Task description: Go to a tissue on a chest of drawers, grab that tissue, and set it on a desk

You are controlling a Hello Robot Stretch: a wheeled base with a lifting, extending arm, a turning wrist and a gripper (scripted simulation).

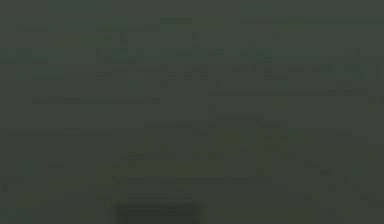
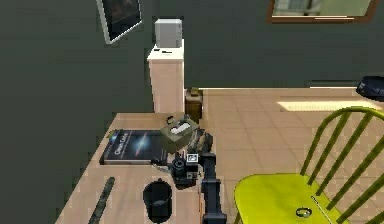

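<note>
One small olive-tan tissue box (image 2: 178,128) shows a pale top.

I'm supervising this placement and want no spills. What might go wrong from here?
The pale box-shaped thing by the fingers is near the desk's corner. Whether it is held cannot be told, so it might end up off the edge. The dark cup stands close beside the arm, and a sideways move could knock it over. The yellow chair is near the arm's other side and might be bumped.
</note>
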